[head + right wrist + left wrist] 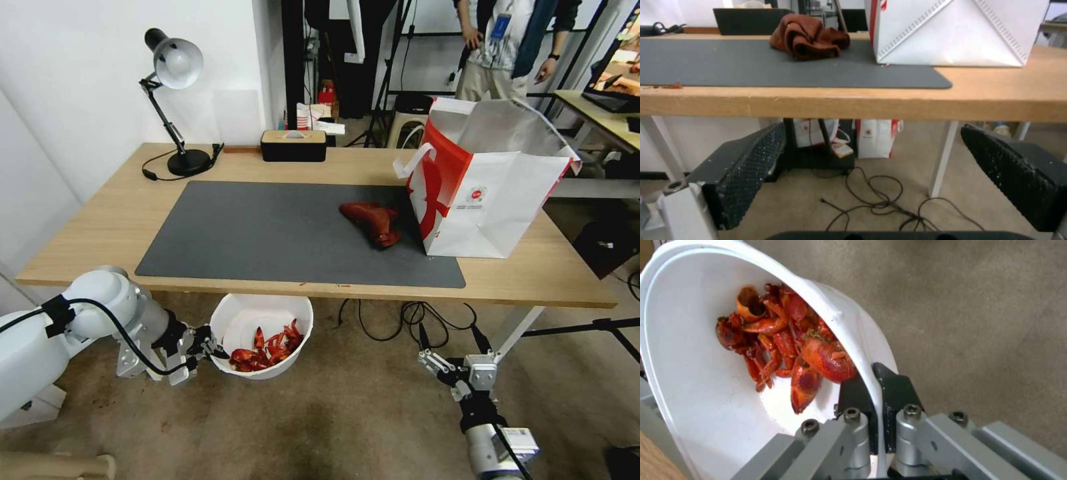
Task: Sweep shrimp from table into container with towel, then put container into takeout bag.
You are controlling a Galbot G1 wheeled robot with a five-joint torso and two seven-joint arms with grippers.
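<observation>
Left gripper (203,348), lower left of the head view, pinched shut on the round white plastic container's (235,315) rim below the table (533,280) edge, red-orange shrimp (267,350) inside. Right gripper (437,367), lower right, gaping, empty. Best lifted level toward the white-and-red paper takeout bag (493,200), upper right.

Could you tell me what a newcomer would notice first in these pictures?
Probably the white container of red shrimp, held below the table's front edge by the left gripper, shut on its rim. Next, the red-and-white takeout bag standing on the table's right, with the crumpled towel beside it on the grey mat.
</observation>
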